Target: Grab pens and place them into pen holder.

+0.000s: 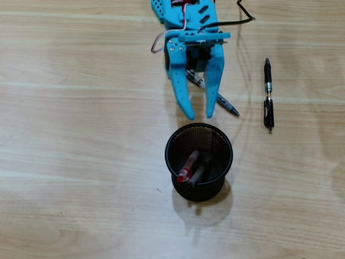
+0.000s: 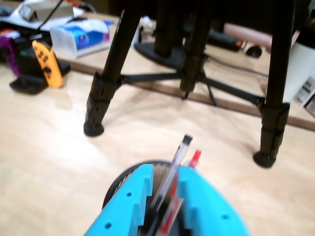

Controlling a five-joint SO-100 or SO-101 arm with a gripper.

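The blue gripper [image 1: 198, 115] is hanging at the top centre of the overhead view, fingers apart and pointing down-frame over a black pen [image 1: 213, 93] lying slantwise on the desk [image 1: 81, 135], and closing off-centre could be rolling that pen away. The pen holder [image 1: 199, 141] is sitting just below, already carrying the red pen [image 1: 188, 166] and a clear one, while another black pen [image 1: 268, 95] is waiting at upper right

Overhead looks down; wrist forward; share pen holder [image 1: 199, 161].

Pale wooden table [image 1: 81, 162]; black tripod [image 2: 192, 59] stands on its far side.
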